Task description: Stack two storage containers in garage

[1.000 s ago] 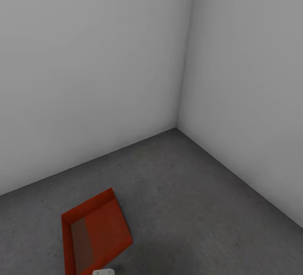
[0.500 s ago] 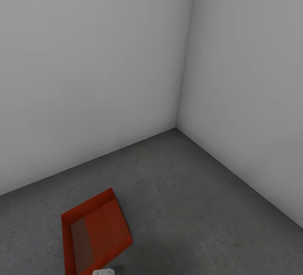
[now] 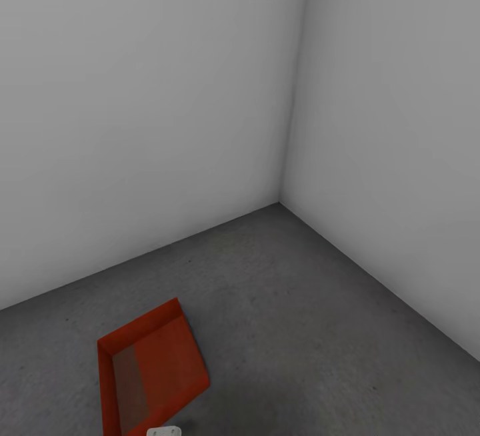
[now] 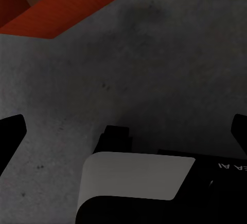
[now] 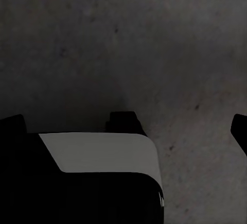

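Note:
One orange-red topless storage container (image 3: pixel 150 373) lies flat on the dark grey concrete floor (image 3: pixel 300 329) of the garage, low and left in the head view, turned at an angle to the walls. A corner of the storage container (image 4: pixel 56 5) also appears in the left wrist view. My left gripper (image 4: pixel 126 126) hangs open over bare concrete, its dark fingertips (image 4: pixel 11 129) spread wide, apart from the box. My right gripper (image 5: pixel 126 124) is open too, over bare floor (image 5: pixel 128 39), with nothing between its fingers (image 5: pixel 240 127).
Two plain pale grey walls (image 3: pixel 133 123) meet in a corner (image 3: pixel 280 201) ahead and to the right. A white piece of my own body (image 3: pixel 164 431) pokes in at the lower edge. Open concrete stretches between the box and the walls.

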{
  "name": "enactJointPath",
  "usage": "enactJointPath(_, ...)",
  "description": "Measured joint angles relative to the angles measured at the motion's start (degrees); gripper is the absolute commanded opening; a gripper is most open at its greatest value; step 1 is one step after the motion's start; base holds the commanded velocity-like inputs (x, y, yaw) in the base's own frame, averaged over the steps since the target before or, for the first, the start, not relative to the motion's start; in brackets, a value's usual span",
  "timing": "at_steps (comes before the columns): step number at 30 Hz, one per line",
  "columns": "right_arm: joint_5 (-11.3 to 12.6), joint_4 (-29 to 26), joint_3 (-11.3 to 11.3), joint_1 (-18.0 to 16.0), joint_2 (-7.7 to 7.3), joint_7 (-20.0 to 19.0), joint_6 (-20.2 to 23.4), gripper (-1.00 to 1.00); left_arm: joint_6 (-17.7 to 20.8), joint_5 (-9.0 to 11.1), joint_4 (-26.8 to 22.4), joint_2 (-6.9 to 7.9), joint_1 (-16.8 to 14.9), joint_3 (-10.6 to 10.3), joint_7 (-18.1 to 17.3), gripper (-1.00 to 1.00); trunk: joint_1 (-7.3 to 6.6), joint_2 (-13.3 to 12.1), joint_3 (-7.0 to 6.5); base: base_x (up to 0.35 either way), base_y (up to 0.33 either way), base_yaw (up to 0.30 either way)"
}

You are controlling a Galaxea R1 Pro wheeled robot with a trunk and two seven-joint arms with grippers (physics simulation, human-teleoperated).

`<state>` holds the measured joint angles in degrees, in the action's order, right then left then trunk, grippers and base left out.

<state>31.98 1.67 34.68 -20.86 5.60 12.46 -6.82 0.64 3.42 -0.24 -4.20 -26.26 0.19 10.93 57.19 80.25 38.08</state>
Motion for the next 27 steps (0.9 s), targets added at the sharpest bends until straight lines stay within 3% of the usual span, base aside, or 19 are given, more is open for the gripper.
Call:
enactJointPath(22, 0.0, 0.0, 0.0, 0.0, 0.06, 0.04, 0.0, 1.0, 0.0, 0.0, 0.0, 0.0, 0.0, 0.0, 0.0, 1.0, 0.0, 0.0, 0.0, 0.0, 0.0, -0.001)
enactJointPath(27, 0.0, 0.0, 0.01, 0.0, 0.31, 0.01, -0.01, 1.0, 0.0, 0.0, 0.0, -0.01, 0.0, 0.0, 0.0, 1.0, 0.0, 0.0, -0.12, 0.0, 0.0, -0.157)
